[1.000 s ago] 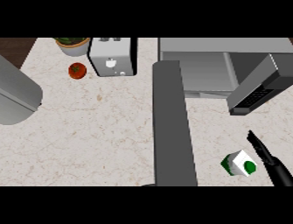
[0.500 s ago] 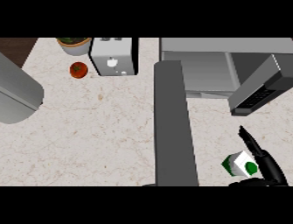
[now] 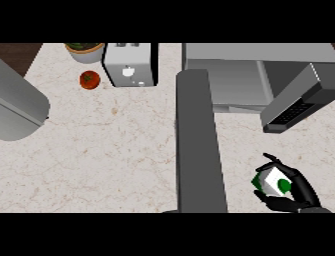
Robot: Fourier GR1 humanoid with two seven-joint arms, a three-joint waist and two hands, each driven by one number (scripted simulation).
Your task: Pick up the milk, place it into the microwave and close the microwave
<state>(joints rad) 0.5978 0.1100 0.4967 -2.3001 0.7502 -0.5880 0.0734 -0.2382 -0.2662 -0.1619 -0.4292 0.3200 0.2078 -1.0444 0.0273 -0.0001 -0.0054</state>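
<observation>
The milk (image 3: pixel 275 181) is a small white and green carton on the counter at the lower right. My right hand (image 3: pixel 300 193) comes in from the lower edge and is shut on the carton, with fingers curled over its far side and the thumb below it. The microwave (image 3: pixel 225 75) stands at the back right, open. Its door (image 3: pixel 303 100) is swung out toward me, to the left of the carton. My left hand is out of view; a tall grey object stands at the left edge.
The microwave's open door runs up the middle of the view, between the carton and the left half of the counter. A toaster (image 3: pixel 131 65), a red tomato (image 3: pixel 89 80) and a potted plant (image 3: pixel 85 50) stand at the back left.
My right hand was beside the carton with straight fingers. It has moved in and curled round it. The carton has shifted slightly away from the lower edge.
</observation>
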